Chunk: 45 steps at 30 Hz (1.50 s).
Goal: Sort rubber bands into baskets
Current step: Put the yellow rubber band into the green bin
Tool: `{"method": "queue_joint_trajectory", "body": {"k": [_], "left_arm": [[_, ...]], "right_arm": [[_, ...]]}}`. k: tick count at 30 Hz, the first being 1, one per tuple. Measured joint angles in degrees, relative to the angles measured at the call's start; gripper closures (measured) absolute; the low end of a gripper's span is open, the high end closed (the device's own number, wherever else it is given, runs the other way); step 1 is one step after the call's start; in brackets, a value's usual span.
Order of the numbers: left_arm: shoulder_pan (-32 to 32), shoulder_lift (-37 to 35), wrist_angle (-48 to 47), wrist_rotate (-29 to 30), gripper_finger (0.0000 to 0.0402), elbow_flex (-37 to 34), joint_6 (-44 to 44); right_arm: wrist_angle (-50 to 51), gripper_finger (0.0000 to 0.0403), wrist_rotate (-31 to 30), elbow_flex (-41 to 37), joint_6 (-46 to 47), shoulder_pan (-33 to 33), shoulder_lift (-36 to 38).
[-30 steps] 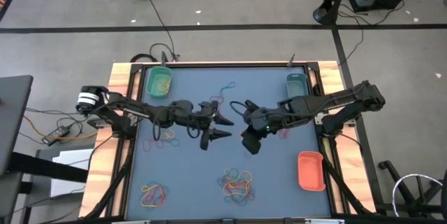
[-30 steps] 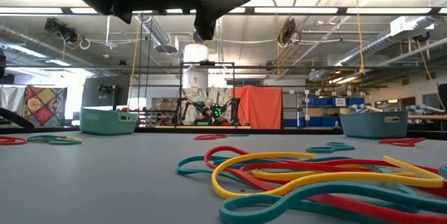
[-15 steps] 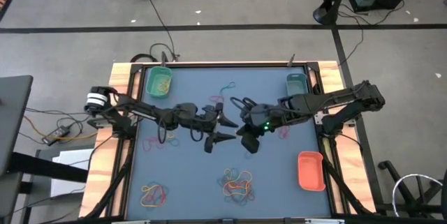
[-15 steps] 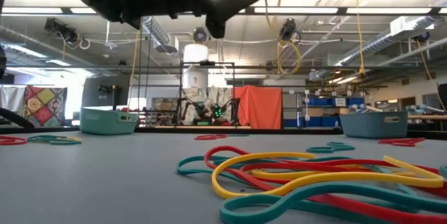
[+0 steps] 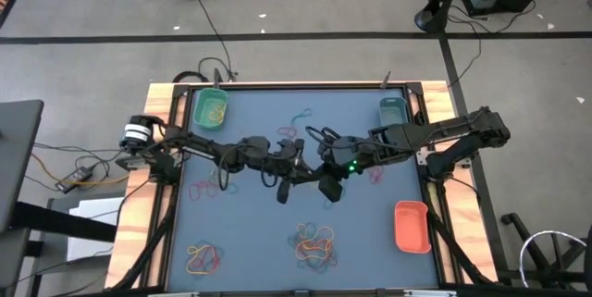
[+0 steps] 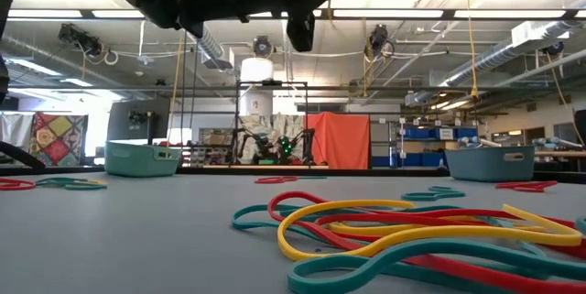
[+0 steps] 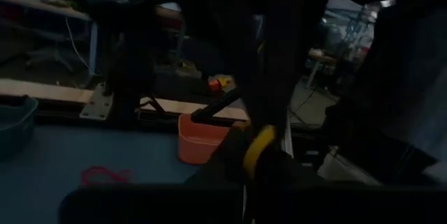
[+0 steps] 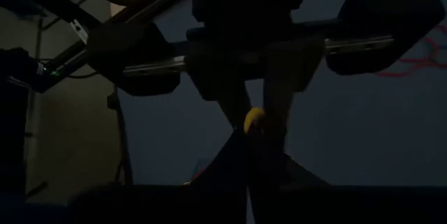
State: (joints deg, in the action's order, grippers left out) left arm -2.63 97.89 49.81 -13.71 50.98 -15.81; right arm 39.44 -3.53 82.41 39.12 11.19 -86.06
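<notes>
Above the table's middle my left gripper (image 5: 299,164) and my right gripper (image 5: 320,161) meet tip to tip, both shut on one yellow rubber band (image 7: 259,150), which also shows in the right wrist view (image 8: 253,119). Only a short piece of that band is visible between the dark fingers. Other rubber bands lie flat on the blue table in loose heaps (image 5: 314,241) (image 5: 203,258) (image 5: 211,186). The green basket (image 5: 210,107) at the far left holds yellow bands. The teal basket (image 5: 392,110) stands far right and the orange-red basket (image 5: 412,226) near right. My left gripper pinches a short stretch of the yellow band (image 7: 259,150) between its two fingertips, coming roughly level from the table's left. The band is lifted clear of the table. The rest of it is hidden by the fingers. My right gripper pinches the same yellow band (image 8: 253,119) at its fingertips, coming from the table's right, close against the left gripper's fingers. The band is held in the air; the left gripper's body hides how it runs on.
A tangled heap of red, yellow and teal bands (image 6: 412,230) lies close to the near edge. Red bands (image 5: 375,175) lie under the right arm, more bands (image 5: 294,129) toward the far edge. Wooden rails (image 5: 157,103) frame the table.
My left gripper has moved toward the table's right, up to the right gripper, and has shut its wide-open fingers on the yellow band. My right gripper has shifted a little toward the left, staying shut.
</notes>
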Motion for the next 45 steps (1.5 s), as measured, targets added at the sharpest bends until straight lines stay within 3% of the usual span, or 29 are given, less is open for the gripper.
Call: {"method": "queue_joint_trajectory", "body": {"k": [7,17,24,35,45], "left_arm": [[0.72,-1.43,-5.72,0.89,0.0398,-0.02,-2.7],[7.18,-13.97,-30.03,4.67,0.0398,-0.11,-3.36],[14.58,-23.41,-47.31,7.01,0.0398,-0.11,-2.16],[28.11,-36.4,-71.53,25.38,0.0395,-0.11,3.58],[38.34,-39.5,-88.08,40.9,0.0394,-0.13,-0.52]], "right_arm": [[-0.07,0.0334,-1.91,0.0,1.85,0.23,0.01],[1.02,0.0264,-4.61,0.02,2.47,0.45,1.11],[3.84,0.0251,-7.93,0.02,2.29,0.45,1.11],[4.28,0.025,-9.97,-0.1,2.31,0.45,1.03],[3.98,0.025,-10.06,-2.21,4.41,0.45,0.92]]}}
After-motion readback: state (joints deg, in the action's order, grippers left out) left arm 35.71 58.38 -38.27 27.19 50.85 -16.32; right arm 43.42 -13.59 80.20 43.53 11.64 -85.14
